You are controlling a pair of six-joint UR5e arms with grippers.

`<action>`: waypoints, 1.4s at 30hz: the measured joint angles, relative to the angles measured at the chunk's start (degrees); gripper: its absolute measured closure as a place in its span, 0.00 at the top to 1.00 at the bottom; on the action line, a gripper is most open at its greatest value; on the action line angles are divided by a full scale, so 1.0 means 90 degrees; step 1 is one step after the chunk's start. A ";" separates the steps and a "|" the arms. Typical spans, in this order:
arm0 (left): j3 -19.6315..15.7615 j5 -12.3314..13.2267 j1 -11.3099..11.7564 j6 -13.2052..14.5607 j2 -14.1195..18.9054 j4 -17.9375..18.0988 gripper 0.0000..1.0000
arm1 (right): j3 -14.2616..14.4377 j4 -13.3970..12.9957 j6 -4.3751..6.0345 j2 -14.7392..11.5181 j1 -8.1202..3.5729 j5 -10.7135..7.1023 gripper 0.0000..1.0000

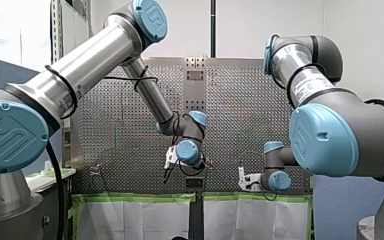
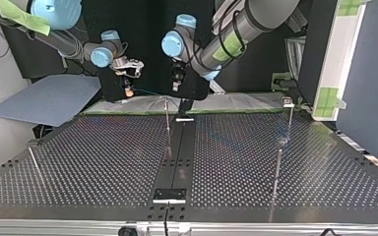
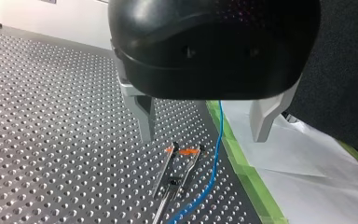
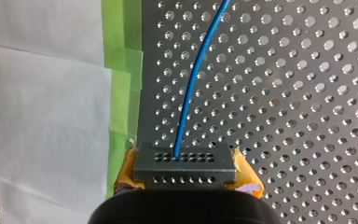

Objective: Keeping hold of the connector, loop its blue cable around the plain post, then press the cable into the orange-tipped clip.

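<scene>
Your right gripper clamps the connector, its blue cable running straight ahead to pass just beside the orange-tipped clip, below your left gripper, whose fingers hang spread and empty.

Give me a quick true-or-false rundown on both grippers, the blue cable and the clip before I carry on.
1. My right gripper is shut on the connector. True.
2. My left gripper is clamped on the blue cable. False: its fingers stand apart and hold nothing; the cable runs below them.
3. The blue cable is seated in the orange-tipped clip. False: in the left wrist view it runs beside the clip, outside its prongs.
4. The blue cable leaves the connector and runs out over the perforated table. True.
</scene>
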 joint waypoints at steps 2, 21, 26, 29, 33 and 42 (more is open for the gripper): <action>-0.0001 0.0000 -0.0015 0.0000 0.0004 -0.0008 1.00 | -0.0080 0.0043 -0.0005 0.0005 0.0006 -0.0008 0.00; -0.0001 -0.0457 -0.0142 -0.0001 -0.0001 0.0034 1.00 | -0.0046 0.1105 -0.0995 0.0007 0.0258 0.0063 0.00; -0.0001 -0.0488 -0.0155 -0.0038 -0.0002 0.0153 1.00 | 0.0232 0.1011 -0.1292 -0.0001 0.0304 0.0056 0.00; -0.0001 -0.0487 -0.0155 -0.0044 -0.0002 0.0195 1.00 | 0.0395 0.0883 -0.1351 -0.0014 0.0322 0.0057 0.00; -0.0001 -0.0494 -0.0145 -0.0005 -0.0003 0.0190 1.00 | 0.0642 0.0669 -0.1362 -0.0119 0.0323 0.0075 0.00; -0.0001 -0.0480 -0.0125 0.0234 -0.0007 0.0036 1.00 | 0.1134 0.0235 -0.1040 -0.0625 0.0319 0.0375 0.00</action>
